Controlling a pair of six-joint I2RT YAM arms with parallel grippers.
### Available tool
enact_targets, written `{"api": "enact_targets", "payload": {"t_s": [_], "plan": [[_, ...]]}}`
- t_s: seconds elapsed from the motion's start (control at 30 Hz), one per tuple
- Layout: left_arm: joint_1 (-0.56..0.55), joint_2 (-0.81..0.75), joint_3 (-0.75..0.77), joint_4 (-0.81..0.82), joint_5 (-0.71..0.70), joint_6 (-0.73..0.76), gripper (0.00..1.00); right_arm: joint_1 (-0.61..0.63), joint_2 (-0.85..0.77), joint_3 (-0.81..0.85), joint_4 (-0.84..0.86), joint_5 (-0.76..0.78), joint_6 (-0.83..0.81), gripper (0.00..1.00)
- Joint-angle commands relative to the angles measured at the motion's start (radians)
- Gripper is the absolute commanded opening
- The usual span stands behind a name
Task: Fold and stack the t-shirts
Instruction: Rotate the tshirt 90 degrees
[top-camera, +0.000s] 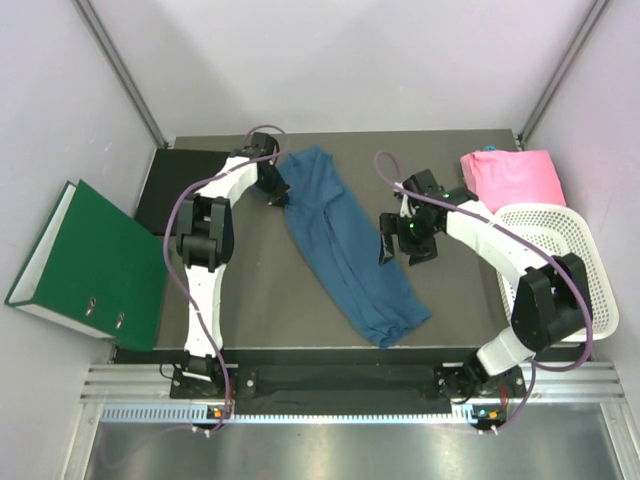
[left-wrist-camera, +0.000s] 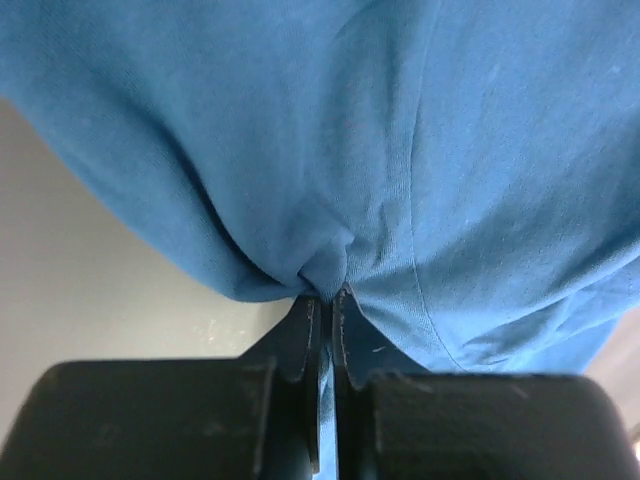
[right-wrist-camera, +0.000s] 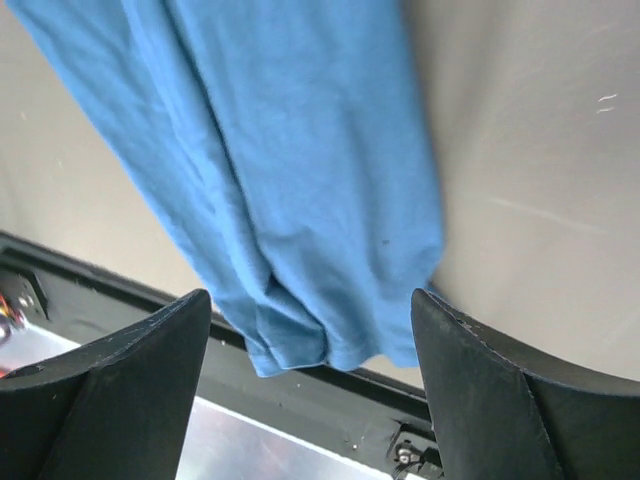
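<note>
The dark teal-blue t-shirt (top-camera: 345, 250) lies as a long narrow strip, running diagonally from the back centre toward the front right of the table. My left gripper (top-camera: 280, 195) sits at the strip's upper left edge. In the left wrist view it (left-wrist-camera: 327, 295) is shut on a pinched fold of the blue cloth (left-wrist-camera: 400, 150). My right gripper (top-camera: 392, 248) hovers just off the strip's right edge, apart from the cloth. Its jaws (right-wrist-camera: 310, 300) are wide open, with the shirt's hem end (right-wrist-camera: 300, 180) lying below them. The pink t-shirt (top-camera: 510, 175) lies folded at the back right.
A white mesh basket (top-camera: 560, 270) stands at the right edge, just in front of the pink shirt. A green binder (top-camera: 90, 265) lies closed off the table's left side, next to a black flat pad (top-camera: 175, 190). The table's front rail (right-wrist-camera: 300, 400) runs just beyond the hem.
</note>
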Motion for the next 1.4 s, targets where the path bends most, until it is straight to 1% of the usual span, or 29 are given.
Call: {"api": "enact_targets", "payload": {"t_s": [0.0,0.07,0.2,0.27,0.3,0.37,0.4,0.43,0.47,0.5,0.53,0.57,0.63,0.7,0.77,0.8,0.83,0.87,0.9,0.93,0.97,1.03,1.07,1.13,1.17,1.2,1.23,1.27,1.37], "plan": [[0.001,0.072,0.123,-0.013,-0.006,0.017,0.0,-0.052,-0.006,0.074,-0.018,0.033,-0.023,0.8],[0.001,0.112,0.166,-0.004,0.005,0.021,0.0,-0.078,0.0,0.087,-0.019,0.038,-0.026,0.8],[0.001,0.202,0.347,0.042,0.055,0.014,0.0,-0.113,0.009,0.087,-0.021,0.039,-0.031,0.81],[0.003,0.263,0.399,0.122,0.113,-0.015,0.0,-0.124,0.012,0.085,-0.027,0.042,-0.031,0.81],[0.004,0.288,0.485,0.117,0.124,-0.035,0.01,-0.13,0.014,0.082,-0.03,0.044,-0.029,0.81],[0.018,0.34,0.547,0.087,0.144,-0.049,0.19,-0.135,0.011,0.079,-0.033,0.047,-0.029,0.82],[0.022,0.333,0.524,0.084,0.155,-0.054,0.51,-0.136,0.006,0.078,-0.036,0.05,-0.031,0.82],[0.027,0.289,0.489,0.085,0.149,-0.048,0.61,-0.139,0.003,0.078,-0.036,0.048,-0.034,0.83],[0.032,0.252,0.44,0.1,0.135,-0.034,0.68,-0.139,-0.003,0.078,-0.036,0.051,-0.035,0.86],[0.032,0.206,0.318,0.113,0.091,-0.001,0.75,-0.141,-0.006,0.076,-0.035,0.055,-0.04,0.89],[0.033,0.108,0.253,0.123,0.063,0.016,0.83,-0.142,-0.009,0.073,-0.024,0.058,-0.043,0.96],[0.035,0.059,0.139,0.125,0.037,0.032,0.87,-0.142,-0.015,0.068,-0.016,0.061,-0.046,1.0],[0.038,-0.078,0.04,0.105,-0.023,0.063,0.92,-0.145,-0.017,0.064,-0.004,0.059,-0.051,1.0],[0.038,-0.162,-0.099,0.055,-0.034,0.064,0.93,-0.15,-0.009,0.064,0.01,0.056,-0.058,1.0],[0.033,-0.268,-0.181,-0.004,-0.017,0.04,0.93,-0.155,0.003,0.067,0.024,0.052,-0.068,1.0],[0.029,-0.343,-0.294,-0.008,-0.005,0.011,0.92,-0.162,0.009,0.067,0.027,0.039,-0.069,1.0],[0.023,-0.388,-0.362,0.01,0.03,-0.005,0.91,-0.165,0.014,0.073,0.03,0.035,-0.071,1.0],[0.004,-0.435,-0.507,0.033,0.052,-0.023,0.88,-0.167,0.021,0.074,0.034,0.032,-0.072,1.0],[-0.008,-0.522,-0.575,0.057,0.078,-0.061,0.85,-0.173,0.027,0.078,0.039,0.025,-0.075,0.99],[-0.022,-0.561,-0.638,0.1,0.124,-0.083,0.82,-0.176,0.032,0.085,0.041,0.022,-0.077,1.0],[-0.055,-0.597,-0.744,0.114,0.14,-0.103,0.69,-0.181,0.041,0.091,0.041,0.021,-0.083,0.99],[-0.097,-0.669,-0.832,0.142,0.173,-0.156,0.49,-0.194,0.046,0.099,0.045,0.013,-0.088,1.0],[-0.144,-0.701,-0.899,0.146,0.199,-0.193,0.4,-0.207,0.052,0.101,0.045,0.007,-0.091,1.0],[-0.197,-0.726,-0.959,0.175,0.236,-0.224,0.4,-0.221,0.054,0.102,0.051,-0.005,-0.095,1.0],[-0.253,-0.733,-0.994,0.197,0.264,-0.236,0.42,-0.228,0.052,0.101,0.054,-0.011,-0.098,1.0],[-0.282,-0.735,-1.001,0.2,0.272,-0.253,0.49,-0.245,0.051,0.098,0.056,-0.02,-0.1,1.0],[-0.309,-0.73,-1.005,0.199,0.273,-0.259,0.51,-0.248,0.049,0.091,0.059,-0.027,-0.104,1.0],[-0.359,-0.729,-1.008,0.197,0.275,-0.267,0.53,-0.256,0.044,0.087,0.062,-0.03,-0.108,1.0],[-0.444,-0.706,-1.002,0.218,0.278,-0.307,0.57,-0.285,0.035,0.07,0.07,-0.042,-0.115,1.0]]}}
